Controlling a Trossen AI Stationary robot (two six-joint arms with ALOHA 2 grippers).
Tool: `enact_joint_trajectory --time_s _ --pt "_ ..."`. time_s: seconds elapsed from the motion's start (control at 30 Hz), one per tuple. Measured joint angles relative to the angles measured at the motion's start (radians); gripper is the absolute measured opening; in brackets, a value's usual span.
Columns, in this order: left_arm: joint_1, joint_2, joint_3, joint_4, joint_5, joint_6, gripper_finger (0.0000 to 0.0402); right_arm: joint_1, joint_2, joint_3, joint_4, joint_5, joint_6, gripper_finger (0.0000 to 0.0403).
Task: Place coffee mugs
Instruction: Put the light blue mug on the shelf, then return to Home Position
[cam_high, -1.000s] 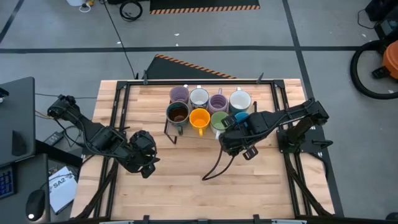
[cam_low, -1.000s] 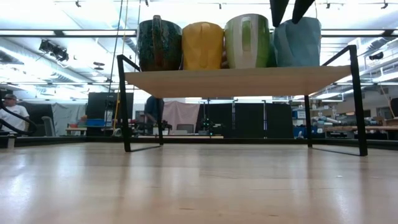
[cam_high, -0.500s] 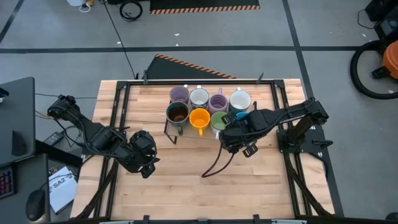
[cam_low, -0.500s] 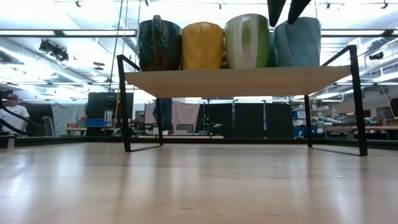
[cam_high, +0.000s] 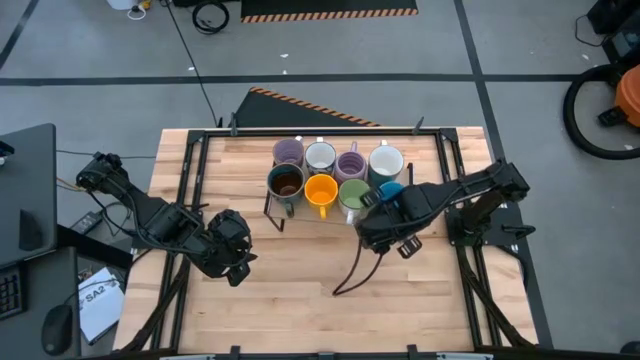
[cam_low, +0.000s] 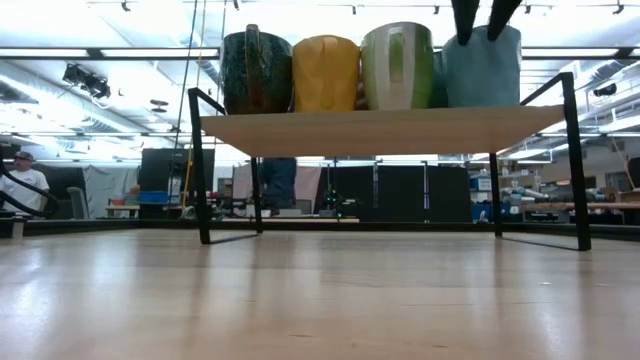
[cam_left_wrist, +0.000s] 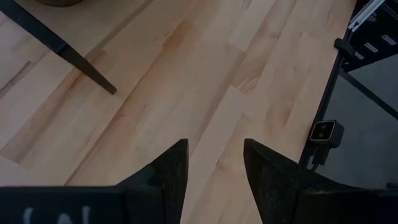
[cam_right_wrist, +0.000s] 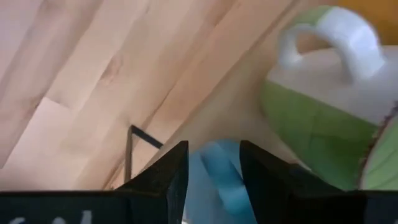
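Above the blue mug (cam_low: 482, 68) at the rack's right front corner, the right gripper (cam_low: 485, 28) stands with its two fingers spread, both at the mug's front and, in the right wrist view, straddling the blue handle (cam_right_wrist: 219, 177); whether they touch the mug cannot be told. All eight coffee mugs sit on the raised wooden shelf (cam_low: 380, 130): dark brown (cam_high: 285, 182), orange (cam_high: 320, 189), green (cam_high: 352, 194) and blue in front, two lavender (cam_high: 288, 152) and two white (cam_high: 320, 156) behind. Risk lies in the crowding: the green mug (cam_right_wrist: 323, 118) stands close beside the blue one, so a sideways drift of the open fingers could nudge either, and the blue mug, nearest the shelf's corner by the black wire frame (cam_low: 570, 150), could be pushed toward the edge. Open room lies straight up and toward the bare planks in front of the rack. Well apart at the table's left front, the left gripper (cam_left_wrist: 211, 168) waits, fingers parted over bare wood.
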Motion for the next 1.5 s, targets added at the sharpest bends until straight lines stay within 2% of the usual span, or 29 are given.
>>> enact_joint_trajectory --time_s 0.53,0.83,0.97,1.23,1.3,1.43,1.5 --pt "0.0 0.0 0.0 0.0 0.0 0.009 0.0162 0.062 -0.009 0.0 -0.02 -0.022 0.133 0.014" --pt "0.0 0.0 0.0 -0.001 0.023 0.016 0.0162 0.062 -0.108 0.0 -0.02 -0.02 0.263 0.014" --pt "0.0 0.0 0.0 -0.001 0.023 0.026 0.0162 0.062 -0.177 0.0 -0.021 0.017 0.38 0.014" --pt "0.0 0.0 0.0 0.0 0.021 0.05 0.0162 0.058 -0.295 -0.041 -0.019 0.091 0.713 0.014" --pt "-0.013 0.0 0.0 0.005 -0.039 0.069 0.0162 0.065 -0.338 -0.075 0.006 0.141 0.804 0.0139" --pt "-0.087 -0.033 -0.001 0.048 -0.247 0.15 0.0158 0.093 -0.478 -0.182 0.18 0.193 0.879 0.0132" --pt "-0.092 -0.066 0.0 0.037 -0.283 0.163 0.0149 0.103 -0.551 -0.255 0.292 0.198 0.882 0.0126"
